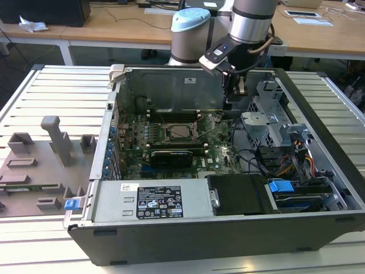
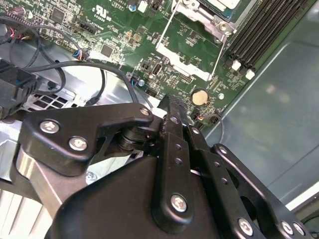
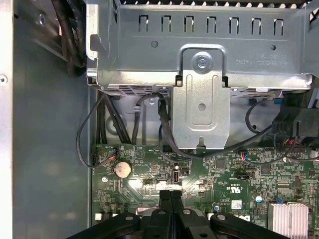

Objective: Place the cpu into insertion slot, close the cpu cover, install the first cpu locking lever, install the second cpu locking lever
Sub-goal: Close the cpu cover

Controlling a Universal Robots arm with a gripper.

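Starting at the gripper (image 3: 170, 197): clenched, black fingertips (image 3: 165, 200) pressed flat together, gripping nothing. Hangs from the silver arm (image 1: 251, 23) inside the open computer case (image 1: 319, 114), tips pointing down over the green motherboard (image 3: 149, 184). Close ahead of the tips in the first wrist view, finds a round silvery coin cell (image 3: 122, 169). Beyond that, thin black cables (image 3: 164, 129) running under a grey metal drive cage (image 3: 199, 45).

Further out, toward the exterior view's left of the claw, finds the cpu (image 1: 181, 132): small, flat, square, dull silver-grey on top, well apart from the fingertips. Lies seated in the insertion slot (image 1: 165, 137) near the middle of the board, top face up. Beside it is the cpu cover (image 1: 194, 137), a thin silver frame that stands swung open, with the chip left uncovered.

Being square, offers no long axis. Sits with sides squared to the board, parallel to the black memory slots (image 1: 171, 116) running across the exterior view behind it and to the long black card (image 1: 171, 158) in front.

In the second wrist view, catches a thin silver rod (image 2: 167, 25) slanting away from the socket's corner. Not latched.
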